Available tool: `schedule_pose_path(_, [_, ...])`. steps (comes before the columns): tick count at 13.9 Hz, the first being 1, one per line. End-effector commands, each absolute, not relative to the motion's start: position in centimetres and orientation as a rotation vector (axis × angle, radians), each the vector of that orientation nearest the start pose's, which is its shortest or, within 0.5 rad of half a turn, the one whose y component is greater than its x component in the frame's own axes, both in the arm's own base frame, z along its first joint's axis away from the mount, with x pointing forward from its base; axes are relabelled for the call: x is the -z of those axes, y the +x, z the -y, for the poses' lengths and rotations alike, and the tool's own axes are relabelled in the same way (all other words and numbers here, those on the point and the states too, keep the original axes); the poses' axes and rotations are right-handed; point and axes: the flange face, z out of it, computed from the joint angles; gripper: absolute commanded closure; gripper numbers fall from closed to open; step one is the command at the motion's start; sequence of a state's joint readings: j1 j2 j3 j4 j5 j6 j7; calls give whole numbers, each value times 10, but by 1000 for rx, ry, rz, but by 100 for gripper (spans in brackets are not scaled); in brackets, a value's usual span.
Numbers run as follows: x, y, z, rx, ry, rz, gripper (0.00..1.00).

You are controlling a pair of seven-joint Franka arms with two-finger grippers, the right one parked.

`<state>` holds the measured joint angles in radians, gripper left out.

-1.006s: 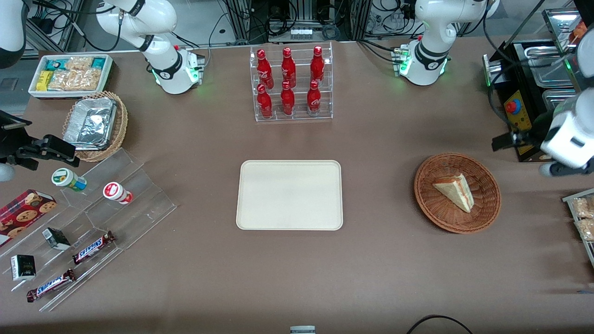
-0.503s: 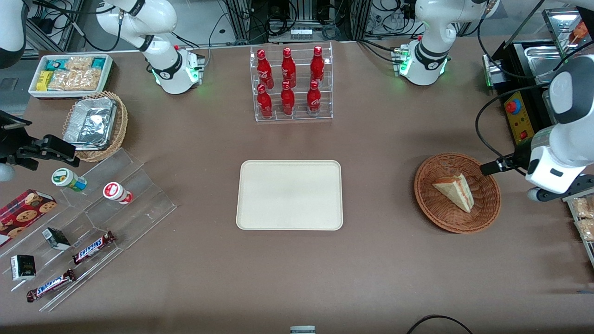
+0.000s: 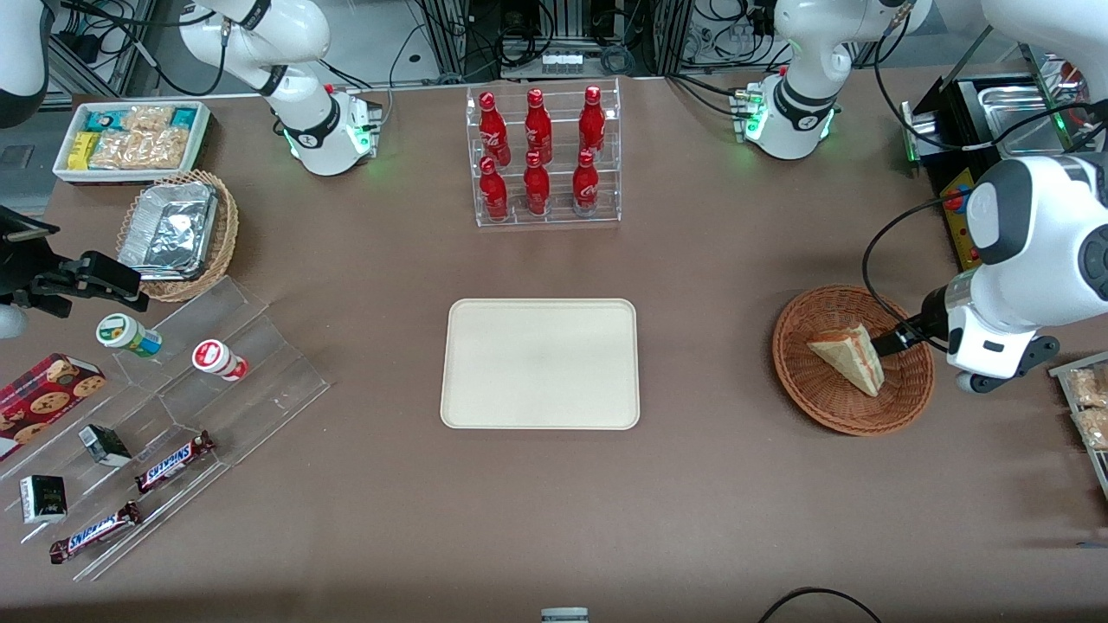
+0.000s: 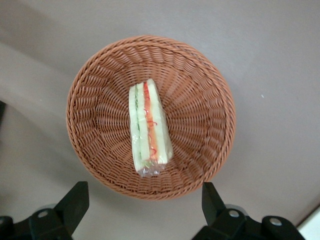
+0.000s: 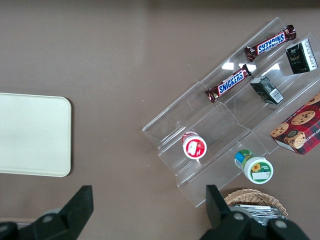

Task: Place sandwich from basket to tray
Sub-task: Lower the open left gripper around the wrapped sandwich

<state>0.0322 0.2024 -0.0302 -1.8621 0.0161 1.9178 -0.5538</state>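
Note:
The sandwich (image 3: 848,356), a pale bread wedge with red and green filling, lies in the reddish-brown wicker basket (image 3: 831,415) toward the working arm's end of the table. My left gripper (image 3: 896,337) hangs above the basket's rim, beside the sandwich, on the side toward the working arm's end. In the left wrist view the sandwich (image 4: 149,130) rests wrapped in the middle of the basket (image 4: 100,90). The gripper (image 4: 144,195) is open there, fingers spread wide with nothing between them. The cream tray (image 3: 540,363) sits mid-table with nothing on it.
A clear rack of red bottles (image 3: 543,156) stands farther from the camera than the tray. A black control box with a red button (image 3: 961,208) and a bin of snack packets (image 3: 1086,407) flank the basket. A clear stepped stand with snacks (image 3: 173,415) lies toward the parked arm's end.
The left arm has come down, so the gripper now hangs lower at the basket's rim. The sandwich and tray have not moved.

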Motion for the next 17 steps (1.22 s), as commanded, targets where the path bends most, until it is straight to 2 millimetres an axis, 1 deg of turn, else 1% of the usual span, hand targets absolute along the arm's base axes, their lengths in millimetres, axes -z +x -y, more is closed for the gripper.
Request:
schedule_pose_path(1, [-375,581,-5,-172,-2911,1044,0])
schedule_pose_path(3, [-349,571,-2,-120,-2875,1165,0])
schedule_pose_path(4, [-339,568,-1,-94,-2865,1210,0])
schedule_pose_path(9, [-300,549,1,-28,-2875,1235,0])
schedule_pose_path(13, [-291,544,0,-48,-2868,1237,0])
schedule_pose_path(17, [-276,543,-2,-81,-2857,1240,0])
